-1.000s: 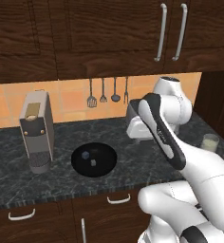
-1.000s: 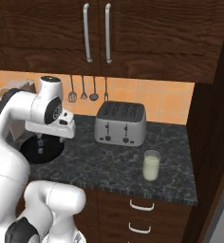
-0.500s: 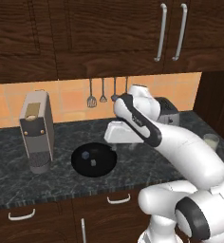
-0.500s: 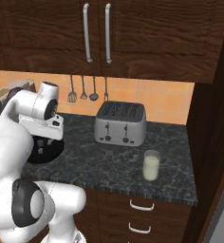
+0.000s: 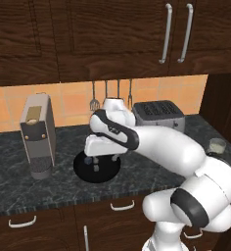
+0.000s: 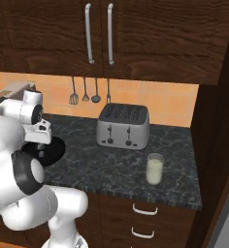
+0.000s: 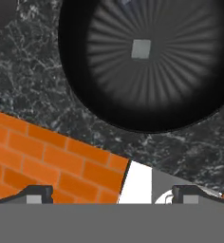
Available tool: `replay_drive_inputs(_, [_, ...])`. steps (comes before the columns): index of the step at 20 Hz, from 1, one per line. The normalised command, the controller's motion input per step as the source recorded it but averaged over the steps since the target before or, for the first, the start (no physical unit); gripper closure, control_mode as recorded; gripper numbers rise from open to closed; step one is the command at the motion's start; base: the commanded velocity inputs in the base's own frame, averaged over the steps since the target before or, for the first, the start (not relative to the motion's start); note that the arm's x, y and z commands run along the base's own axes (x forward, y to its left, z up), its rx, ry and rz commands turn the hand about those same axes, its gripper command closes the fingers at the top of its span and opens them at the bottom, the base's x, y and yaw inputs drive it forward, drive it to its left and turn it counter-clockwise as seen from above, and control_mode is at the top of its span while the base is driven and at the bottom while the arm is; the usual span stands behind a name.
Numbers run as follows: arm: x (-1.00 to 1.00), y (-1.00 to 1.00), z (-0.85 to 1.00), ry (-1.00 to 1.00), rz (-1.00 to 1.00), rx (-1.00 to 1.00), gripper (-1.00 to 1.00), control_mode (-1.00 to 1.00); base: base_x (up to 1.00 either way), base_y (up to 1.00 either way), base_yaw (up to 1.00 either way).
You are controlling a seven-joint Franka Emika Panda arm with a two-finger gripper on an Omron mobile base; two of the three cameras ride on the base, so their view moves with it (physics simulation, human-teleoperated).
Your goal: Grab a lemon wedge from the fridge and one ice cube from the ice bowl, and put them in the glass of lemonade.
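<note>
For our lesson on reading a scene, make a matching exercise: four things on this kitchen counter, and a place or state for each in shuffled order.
Things:
1. ice cube
2. glass of lemonade
3. toaster
4. hand

Places or states:
A. against the tiled wall
B. open, above the ice bowl
C. in the black bowl
D. near the counter's front edge

Pairs: 1-C, 2-D, 3-A, 4-B

ice bowl (image 7: 147,66) top rim cut off, ice bowl (image 6: 51,150) — half hidden behind arm
</note>
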Motion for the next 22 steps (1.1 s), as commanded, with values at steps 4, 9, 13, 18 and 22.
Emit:
replay_drive_inputs(4, [0.61,0.39,-0.19,0.0,0.01,-0.06,-1.0,-1.0,0.0,0.0,0.0])
replay_drive_inputs(9, [0.24,0.21,0.0,-0.03,0.0,-0.25,-1.0,-1.0,0.0,0.0,0.0])
replay_drive_inputs(13, [0.12,0.01,-0.4,-0.04,0.0,-0.15,-1.0,-1.0,0.0,0.0,0.0])
replay_drive_inputs(18, [0.17,-0.07,-0.58,0.0,-0.05,0.0,-1.0,-1.0,0.0,0.0,0.0])
replay_drive_inputs(22, [0.29,0.0,-0.09,0.0,-0.08,0.0,-1.0,-1.0,0.0,0.0,0.0])
